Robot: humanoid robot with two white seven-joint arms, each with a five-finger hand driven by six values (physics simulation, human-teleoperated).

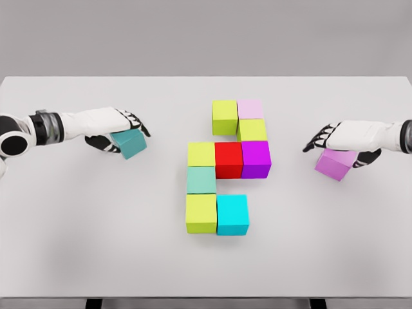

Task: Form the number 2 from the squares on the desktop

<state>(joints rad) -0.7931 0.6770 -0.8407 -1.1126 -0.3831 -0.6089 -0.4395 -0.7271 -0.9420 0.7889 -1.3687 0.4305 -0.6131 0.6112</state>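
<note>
Several cubes stand joined in the middle of the white table: a lime cube and a pale pink cube on top, a lime cube below, then a yellow-green, red and magenta cube in a row, a pale teal cube, and a lime and cyan cube at the bottom. My left hand is over a teal cube, tilted. My right hand is over a violet cube, also tilted.
The table's far edge runs along the top of the view and its front edge along the bottom. Both forearms lie low over the table at its left and right sides.
</note>
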